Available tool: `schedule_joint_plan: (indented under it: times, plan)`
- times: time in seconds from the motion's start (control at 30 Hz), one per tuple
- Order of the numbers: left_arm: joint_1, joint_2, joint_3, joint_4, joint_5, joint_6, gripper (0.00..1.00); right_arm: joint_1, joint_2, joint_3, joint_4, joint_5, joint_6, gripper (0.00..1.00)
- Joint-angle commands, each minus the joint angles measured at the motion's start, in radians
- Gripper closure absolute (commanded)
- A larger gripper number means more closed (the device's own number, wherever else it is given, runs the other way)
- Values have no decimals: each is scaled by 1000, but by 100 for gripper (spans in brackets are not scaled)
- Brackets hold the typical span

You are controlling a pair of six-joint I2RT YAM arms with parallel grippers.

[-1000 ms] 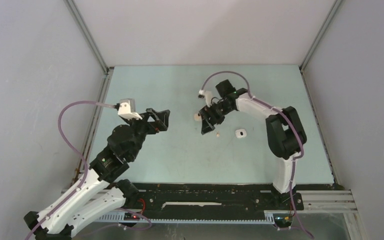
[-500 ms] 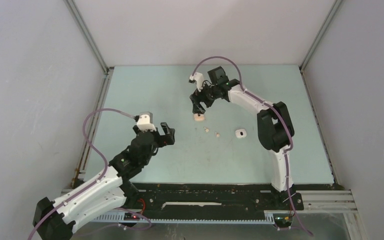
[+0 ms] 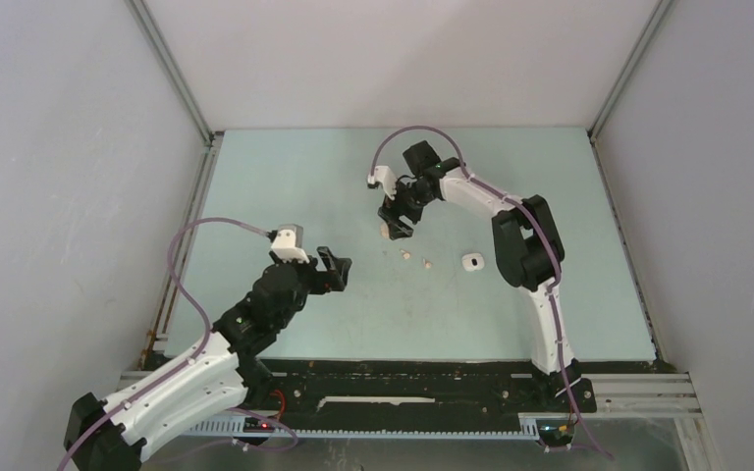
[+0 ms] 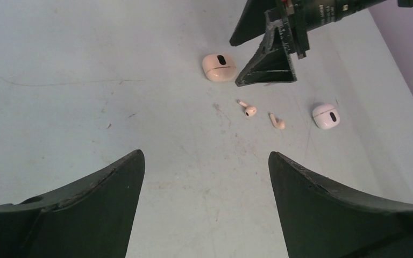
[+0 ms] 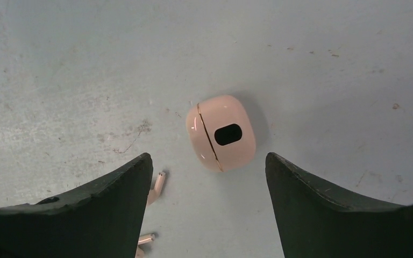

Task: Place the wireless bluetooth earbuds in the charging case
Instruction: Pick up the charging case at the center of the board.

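Note:
A closed tan charging case [image 5: 221, 132] lies on the table, also seen from the left wrist [image 4: 219, 66] and half hidden under my right gripper from the top [image 3: 384, 234]. Two tan earbuds [image 4: 250, 110] [image 4: 277, 122] lie loose beside it [image 3: 405, 254] [image 3: 428, 263]; one [image 5: 158, 185] shows by my right gripper's left finger. A closed white case [image 4: 326, 116] sits further right [image 3: 470, 261]. No white earbuds show. My right gripper [image 5: 208, 157] is open and empty, just above and near the tan case [image 3: 394, 220]. My left gripper [image 4: 204, 156] is open and empty, well short of the earbuds [image 3: 339, 269].
The pale table [image 3: 295, 186] is walled by grey panels on the left, back and right. Metal rails run along its left and right edges. A black strip [image 3: 403, 371] marks the near edge by the arm bases.
My right gripper swung from over the earbuds a little to the left, then came down by the tan case. My left arm lowered and reached right, towards the table's middle.

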Motion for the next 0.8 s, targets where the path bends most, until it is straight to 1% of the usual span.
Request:
schedule_joint_plan:
  times: [0.0, 0.2, 0.37, 0.53, 0.77]
  plan:
    - [2, 21, 5, 82, 72, -26, 8, 11, 37, 33, -46, -17, -46, 21]
    - [2, 19, 1, 102, 98, -30, 9, 35, 75, 51, -76, -9, -48, 20]
    - [1, -20, 8, 73, 106, -19, 11, 57, 65, 50, -136, -37, -46, 21]
    - [2, -101, 17, 41, 87, -4, 12, 74, 20, -13, -141, -174, -2, 22]
    - [1, -205, 54, -70, 47, 28, 13, 62, 68, 116, -228, -383, 100, 23]
